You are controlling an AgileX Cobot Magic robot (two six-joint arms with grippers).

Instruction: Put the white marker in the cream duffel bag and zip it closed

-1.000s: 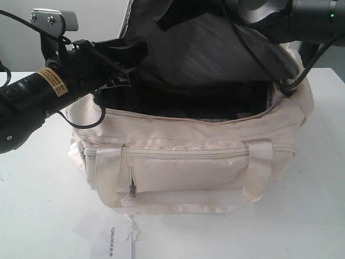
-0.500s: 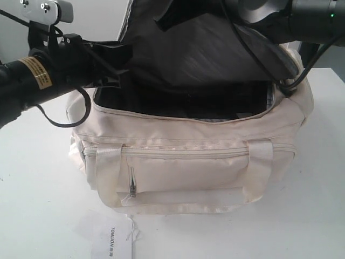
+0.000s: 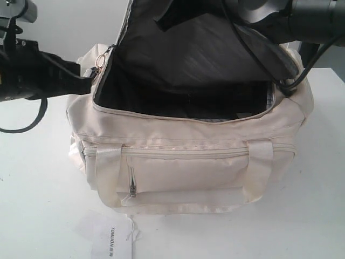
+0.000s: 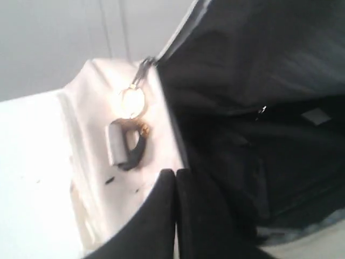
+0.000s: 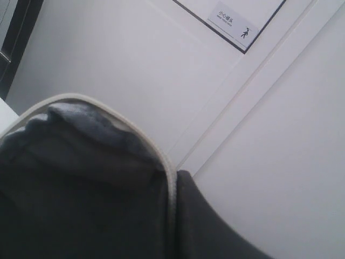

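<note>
Since a second ago, we record that the left arm has drawn back from the mouth of the cream duffel bag point(image 3: 188, 167). The left fingers point(image 4: 161, 199) now sit just beside the bag's end, pressed together and empty, near the zip pull ring point(image 3: 100, 60). We judge this readies them for the zip. The right fingers point(image 3: 170, 16) are clamped on the top flap point(image 3: 205, 54), holding it upright above the bag so the mouth gapes. The white marker shows in no view. It is presumably inside the bag's dark lining, so we cannot tell its long axis or heading.
</note>
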